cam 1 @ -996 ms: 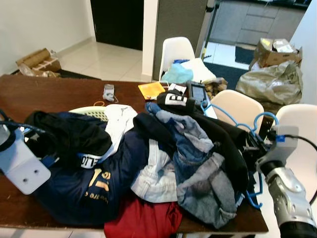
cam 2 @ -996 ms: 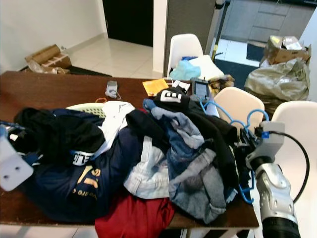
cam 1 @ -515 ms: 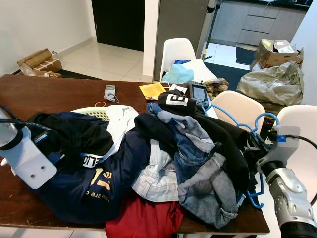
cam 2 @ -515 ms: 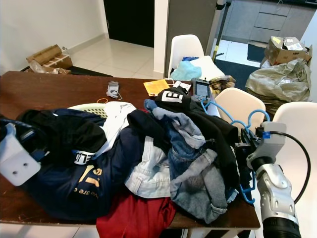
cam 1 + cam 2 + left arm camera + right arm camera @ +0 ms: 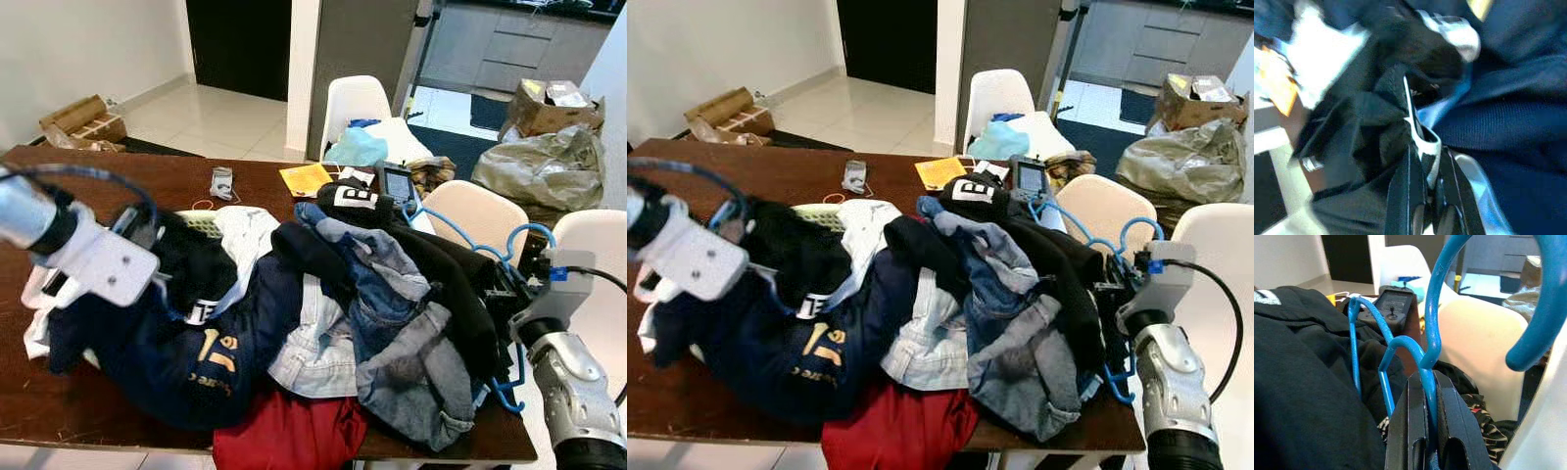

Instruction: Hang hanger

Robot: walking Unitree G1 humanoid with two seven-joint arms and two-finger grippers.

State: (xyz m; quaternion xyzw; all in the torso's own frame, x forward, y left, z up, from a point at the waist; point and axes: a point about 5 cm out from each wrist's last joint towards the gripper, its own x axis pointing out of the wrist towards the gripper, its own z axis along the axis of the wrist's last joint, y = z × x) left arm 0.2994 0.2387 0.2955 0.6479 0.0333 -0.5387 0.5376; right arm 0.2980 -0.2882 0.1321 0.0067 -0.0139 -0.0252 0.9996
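A blue wire hanger (image 5: 458,233) rises from the right side of a clothes heap on the brown table (image 5: 118,181). Its hook (image 5: 1542,308) curls over toward a white chair. My right gripper (image 5: 1426,382) is shut on the hanger's blue wire at the table's right edge, beside dark clothes; a second blue loop (image 5: 1354,342) stands just beyond it. My left gripper (image 5: 1422,147) is over the left of the heap, shut on a fold of a black garment (image 5: 196,264) with a white edge. Below it lies a navy top (image 5: 167,357).
The heap holds denim (image 5: 392,313), a red cloth (image 5: 284,436) and a white cloth (image 5: 240,230) over a pale basket rim (image 5: 201,220). A meter (image 5: 395,181) and a yellow envelope (image 5: 304,178) lie behind. White chairs (image 5: 475,211) stand at the back and right.
My left arm has risen and swung right over the heap, dragging the black garment and navy top with it. The right gripper and hanger have stayed put.
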